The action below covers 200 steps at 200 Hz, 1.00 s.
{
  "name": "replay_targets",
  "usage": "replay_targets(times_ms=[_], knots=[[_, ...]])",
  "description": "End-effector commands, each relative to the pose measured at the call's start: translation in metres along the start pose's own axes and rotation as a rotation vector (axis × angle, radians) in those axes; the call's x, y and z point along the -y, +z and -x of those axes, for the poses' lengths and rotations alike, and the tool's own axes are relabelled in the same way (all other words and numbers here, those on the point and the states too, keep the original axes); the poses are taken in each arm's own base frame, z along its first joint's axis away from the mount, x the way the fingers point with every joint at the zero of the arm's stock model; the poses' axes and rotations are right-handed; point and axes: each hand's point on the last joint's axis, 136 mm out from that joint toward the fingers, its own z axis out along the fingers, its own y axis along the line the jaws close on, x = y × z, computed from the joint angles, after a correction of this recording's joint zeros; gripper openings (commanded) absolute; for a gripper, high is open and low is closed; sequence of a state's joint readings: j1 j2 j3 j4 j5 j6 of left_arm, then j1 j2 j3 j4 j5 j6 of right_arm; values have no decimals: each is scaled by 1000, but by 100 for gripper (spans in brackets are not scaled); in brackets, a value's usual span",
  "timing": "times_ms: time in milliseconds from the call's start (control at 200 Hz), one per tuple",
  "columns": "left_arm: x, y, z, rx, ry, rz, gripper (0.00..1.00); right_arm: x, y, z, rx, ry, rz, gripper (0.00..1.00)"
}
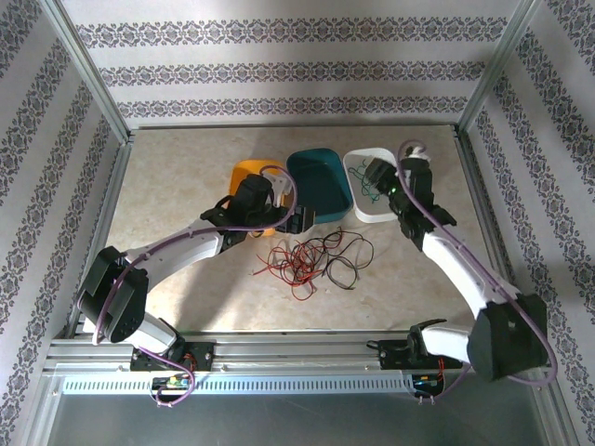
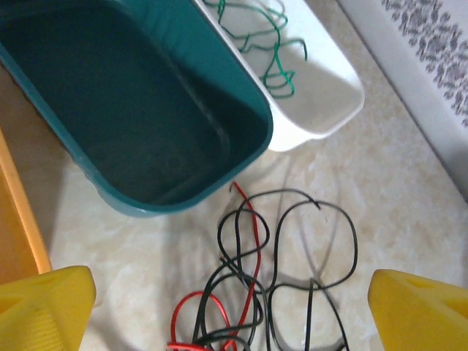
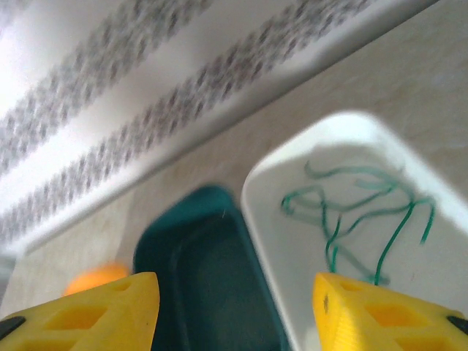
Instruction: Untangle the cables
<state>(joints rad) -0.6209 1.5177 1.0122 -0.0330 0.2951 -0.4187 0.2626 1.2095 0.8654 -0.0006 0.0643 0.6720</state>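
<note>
A tangle of red and black cables [image 1: 311, 260] lies in loose loops on the table, just in front of the bins. In the left wrist view a red cable [image 2: 257, 240] crosses the black loops [image 2: 354, 248]. My left gripper [image 1: 297, 223] [image 2: 232, 314] hangs open above the tangle's far edge, with nothing between its yellow fingertips [image 2: 44, 307]. A green cable [image 1: 369, 190] [image 2: 278, 58] [image 3: 338, 223] lies curled inside the white bin [image 1: 376, 219]. My right gripper [image 1: 374, 175] [image 3: 234, 314] hovers open over the white and teal bins, holding nothing.
Three bins stand in a row behind the tangle: orange [image 1: 244, 175], teal [image 1: 321, 181] and white. In the left wrist view the teal bin [image 2: 146, 208] holds nothing and the white bin [image 2: 322, 110] touches it. Metal frame rails and patterned walls enclose the table.
</note>
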Motion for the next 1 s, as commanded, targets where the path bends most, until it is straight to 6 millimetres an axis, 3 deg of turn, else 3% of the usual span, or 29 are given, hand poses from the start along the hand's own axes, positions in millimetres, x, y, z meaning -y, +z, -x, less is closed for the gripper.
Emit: replay_targets(times_ms=[0,120,290,420,710,845,995], knots=[[0,9,-22,-89,73,47,96,4,-23,-85,-287,-203,19,57],[0,21,-34,-136,96,66,95,32,-48,-131,-403,-280,-74,58],[7,38,-41,-181,138,68,95,77,-61,-143,-401,-178,-193,60],[3,48,-50,-227,166,108,95,96,-53,-153,-445,-120,-228,60],[-4,51,-66,-266,160,150,94,114,-28,-196,-634,-128,-270,54],[-8,50,-74,-283,156,157,94,120,-24,-207,-679,-127,-287,40],[-10,53,-84,-307,158,158,94,118,-24,-201,-648,-129,-279,13]])
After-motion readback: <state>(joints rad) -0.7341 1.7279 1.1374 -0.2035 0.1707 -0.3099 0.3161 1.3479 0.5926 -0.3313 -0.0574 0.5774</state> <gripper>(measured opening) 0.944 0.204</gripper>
